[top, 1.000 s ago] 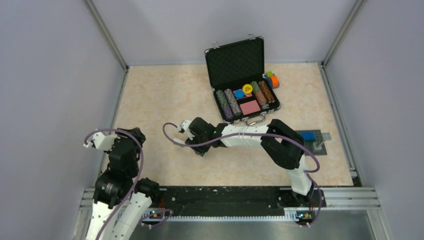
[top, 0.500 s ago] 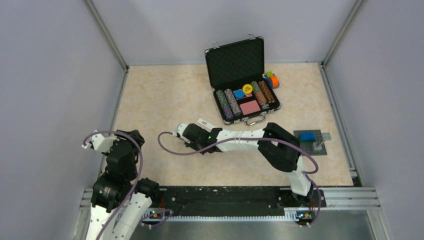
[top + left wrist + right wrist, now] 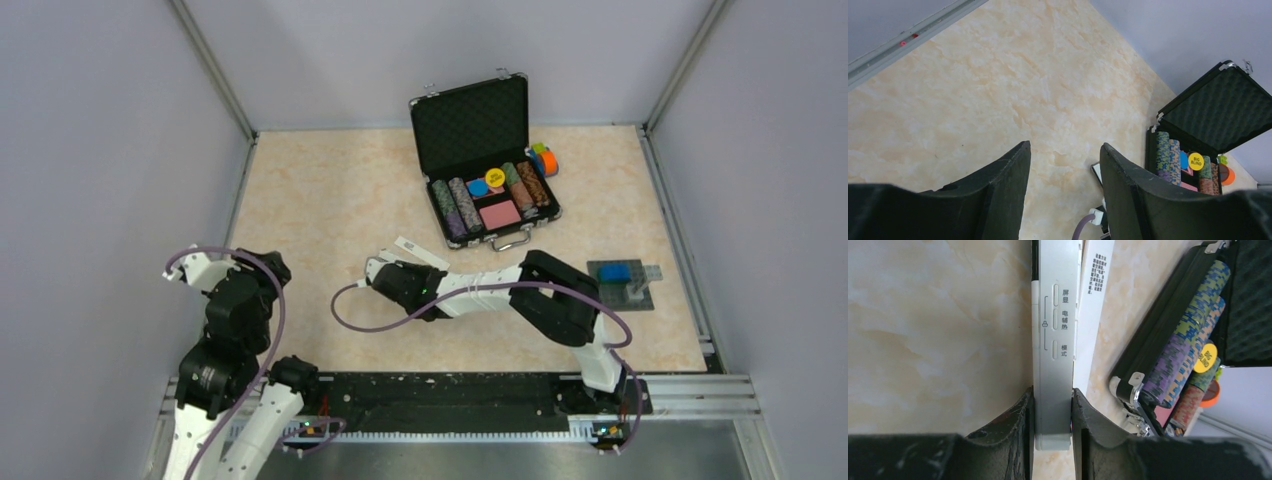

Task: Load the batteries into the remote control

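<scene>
Remote control [image 3: 1052,330] now clenched in right gripper [image 3: 1052,397], drawn back nearer, left gripper [image 3: 1064,152] released

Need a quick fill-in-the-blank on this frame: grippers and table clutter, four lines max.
1. The right gripper is ___ on the remote control.
2. The left gripper is open and holds ___.
3. The lid of the poker chip case stands ___.
4. A ___ brick sits on the grey baseplate.

Missing words: shut; nothing; open; blue.
</scene>
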`<state>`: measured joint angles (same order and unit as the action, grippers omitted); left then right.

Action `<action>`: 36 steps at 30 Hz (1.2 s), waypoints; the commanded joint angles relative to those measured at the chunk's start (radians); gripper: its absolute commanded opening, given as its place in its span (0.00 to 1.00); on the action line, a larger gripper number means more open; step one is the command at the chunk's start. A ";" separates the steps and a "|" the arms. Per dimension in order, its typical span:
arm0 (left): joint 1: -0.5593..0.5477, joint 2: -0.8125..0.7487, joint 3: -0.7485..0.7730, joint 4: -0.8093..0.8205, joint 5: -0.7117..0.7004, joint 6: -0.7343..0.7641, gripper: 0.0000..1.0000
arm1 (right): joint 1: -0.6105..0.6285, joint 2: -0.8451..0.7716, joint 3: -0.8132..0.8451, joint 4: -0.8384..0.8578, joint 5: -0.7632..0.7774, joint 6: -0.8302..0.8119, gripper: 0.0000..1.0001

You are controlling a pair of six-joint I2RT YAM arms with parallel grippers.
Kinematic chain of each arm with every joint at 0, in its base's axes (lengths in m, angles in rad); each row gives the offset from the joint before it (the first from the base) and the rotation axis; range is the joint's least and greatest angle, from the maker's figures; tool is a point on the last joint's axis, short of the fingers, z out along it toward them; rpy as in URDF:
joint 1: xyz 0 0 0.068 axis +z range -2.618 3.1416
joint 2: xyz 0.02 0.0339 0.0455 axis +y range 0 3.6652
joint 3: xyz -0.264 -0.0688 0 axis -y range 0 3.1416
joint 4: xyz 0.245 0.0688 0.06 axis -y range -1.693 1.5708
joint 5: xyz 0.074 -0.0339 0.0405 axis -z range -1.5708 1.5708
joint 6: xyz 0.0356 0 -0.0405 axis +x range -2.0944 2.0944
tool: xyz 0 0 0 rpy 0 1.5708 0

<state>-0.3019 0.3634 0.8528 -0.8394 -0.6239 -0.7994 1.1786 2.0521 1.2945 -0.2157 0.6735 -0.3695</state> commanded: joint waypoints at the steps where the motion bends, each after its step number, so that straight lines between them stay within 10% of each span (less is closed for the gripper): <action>1: 0.000 0.028 0.052 0.052 0.015 0.059 0.58 | 0.020 0.011 -0.031 0.065 0.088 -0.075 0.16; 9: 0.000 0.046 0.044 0.091 0.019 0.084 0.59 | 0.068 -0.010 -0.053 0.024 0.041 -0.024 0.41; 36: 0.000 0.193 0.049 0.191 0.194 0.067 0.59 | -0.074 -0.368 -0.040 -0.104 -0.528 0.466 0.55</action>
<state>-0.3019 0.5404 0.8734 -0.7013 -0.4820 -0.7101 1.2045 1.7527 1.2194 -0.3447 0.2832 -0.0536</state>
